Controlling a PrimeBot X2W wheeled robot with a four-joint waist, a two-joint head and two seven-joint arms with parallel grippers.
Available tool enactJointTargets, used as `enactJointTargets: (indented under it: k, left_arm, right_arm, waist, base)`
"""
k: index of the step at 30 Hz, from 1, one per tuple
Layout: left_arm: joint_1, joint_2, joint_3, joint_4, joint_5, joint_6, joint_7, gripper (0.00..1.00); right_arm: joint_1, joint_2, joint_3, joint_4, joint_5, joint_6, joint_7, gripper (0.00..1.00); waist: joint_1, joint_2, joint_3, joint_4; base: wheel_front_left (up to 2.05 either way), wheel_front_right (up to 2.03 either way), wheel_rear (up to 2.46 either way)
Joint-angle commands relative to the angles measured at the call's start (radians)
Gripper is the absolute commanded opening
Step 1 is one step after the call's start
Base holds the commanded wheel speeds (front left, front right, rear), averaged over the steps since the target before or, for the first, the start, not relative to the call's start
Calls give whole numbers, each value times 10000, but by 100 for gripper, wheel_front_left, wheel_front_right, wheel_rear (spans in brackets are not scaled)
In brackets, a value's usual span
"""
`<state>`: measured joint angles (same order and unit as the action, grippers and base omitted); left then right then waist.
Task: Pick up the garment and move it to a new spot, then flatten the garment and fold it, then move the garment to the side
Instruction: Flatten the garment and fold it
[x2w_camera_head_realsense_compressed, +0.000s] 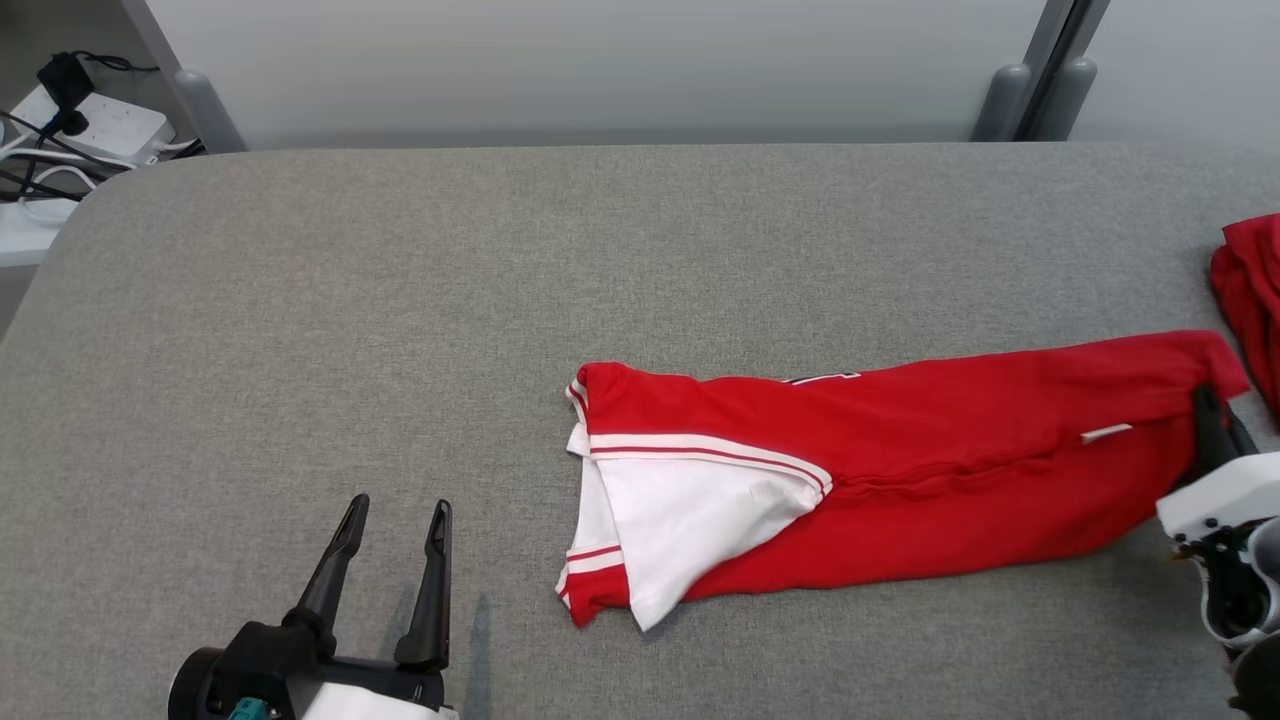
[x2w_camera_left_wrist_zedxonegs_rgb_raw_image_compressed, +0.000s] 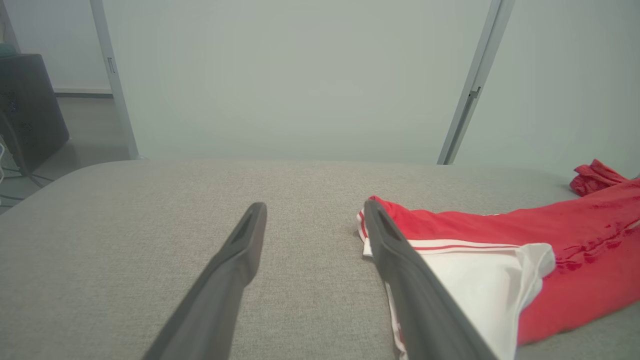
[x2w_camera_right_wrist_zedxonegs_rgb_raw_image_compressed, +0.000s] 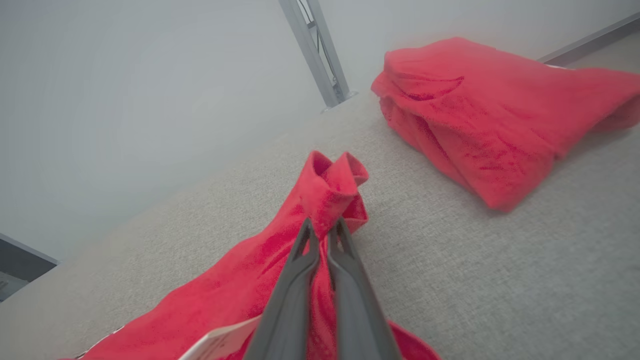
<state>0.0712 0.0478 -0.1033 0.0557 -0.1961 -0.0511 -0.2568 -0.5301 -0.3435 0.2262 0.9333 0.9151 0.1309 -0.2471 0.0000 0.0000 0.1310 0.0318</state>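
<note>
Nearest, at seven o'clock in the head view, the left gripper (x2w_camera_head_realsense_compressed: 400, 504) stands with its fingers spread wide over the bare grey surface (x2w_camera_head_realsense_compressed: 400, 300), holding nothing. Past it, the red-and-white garment (x2w_camera_head_realsense_compressed: 900, 450) lies folded in a long band from the centre out to three o'clock. The right gripper (x2w_camera_right_wrist_zedxonegs_rgb_raw_image_compressed: 324, 226) is closed, pinching the garment's bunched red end. Farther, at two o'clock, lies another red cloth (x2w_camera_head_realsense_compressed: 1255, 290), apart from the garment.

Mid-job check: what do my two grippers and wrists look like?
Left gripper: two long, tapered dark grey fingers on a black base with a small teal part, white casing behind. Right gripper: the same slim dark fingers, hollowed near the tips, on a white housing.
</note>
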Motion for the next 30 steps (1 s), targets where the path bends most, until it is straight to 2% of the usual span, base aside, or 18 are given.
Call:
enactJointTargets:
  k: [1,10,15,18,30]
  left_arm:
    - [-431,24,285,-266,-157,86,-49,100]
    - [-431,24,162,-255,-330,182,-49,100]
    - [-446,24,91,-241,-398,203,-49,100]
    - [-482,24,18,-227,-456,227,-49,100]
    - [-559,24,-252,-168,-659,361,-49,100]
  right_arm:
    - [346,-11,315,-872,263,-2,-144,0]
    - [1180,175,1276,-3959,648,-2,-146,0]
    - [1221,392,1700,-4806,723,-2,-144,0]
    - [1111,588,2027,-5071,776,-2,-56,0]
    - [858,1644,3341,-4871,315,-2,221,0]
  waist:
    - [0,0,-26,-18]
    - [0,0,-124,227]
    - [0,0,-107,463]
    - [0,0,-94,693]
    - [0,0,-54,1925]
  base:
    - [0,0,0]
    - [0,0,0]
    - [0,0,0]
    - [0,0,0]
    - [0,0,0]
